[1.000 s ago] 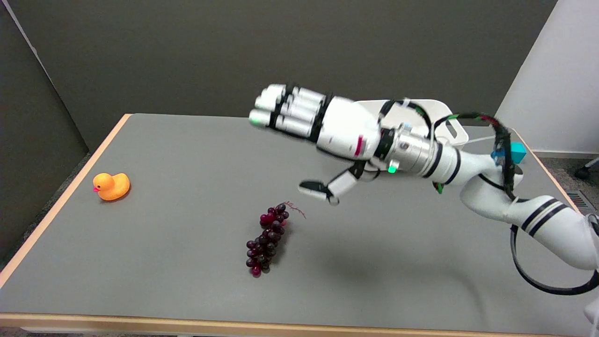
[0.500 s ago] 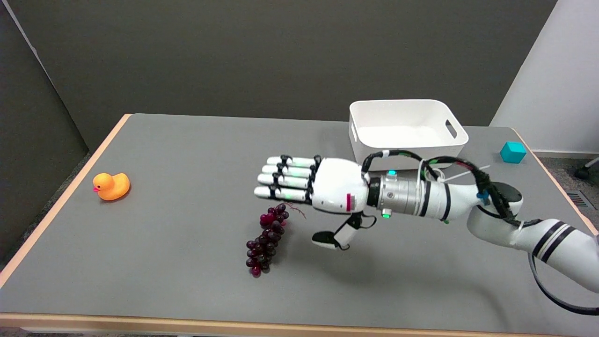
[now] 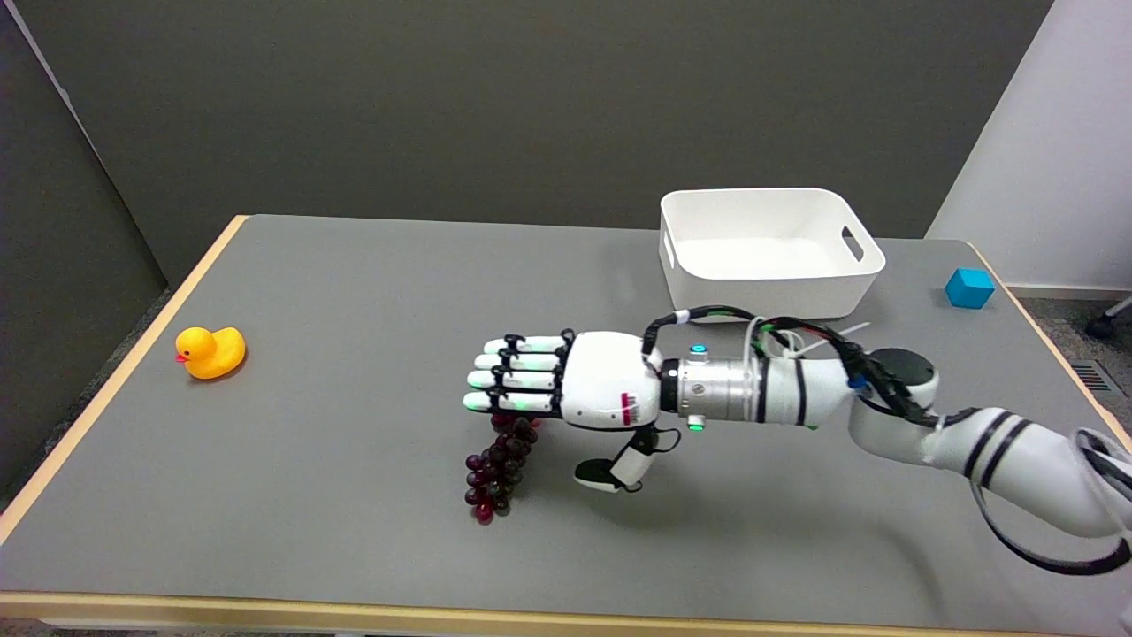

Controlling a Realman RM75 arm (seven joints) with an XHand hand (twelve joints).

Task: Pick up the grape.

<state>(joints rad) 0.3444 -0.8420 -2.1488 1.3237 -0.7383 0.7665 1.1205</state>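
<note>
Fingers [image 3: 517, 380]: stretched out flat and side by side, pointing left, holding nothing; thumb hangs down apart from them, tip near the table.
Hand [image 3: 566, 389]: white with black bands, palm down, low over the table; green lights glow on the fingers and wrist.
Grape [image 3: 498, 464]: a bunch of dark purple-red berries lying on the table, long axis running from under the fingers down toward the near edge; its upper end is hidden beneath the fingers, the lower end is free. Whether the fingers touch it cannot be told.
Thumb [image 3: 606, 469]: just right of the bunch, a gap between them.
Duck [image 3: 210, 351]: yellow, orange beak, well left of the fingertips near the table's left edge.
Bin [image 3: 765, 283]: white, behind and right of the fingers.
Cube [image 3: 968, 287]: teal, far right of the hand.
Table [image 3: 309, 495]: grey top, pale wood edge.
</note>
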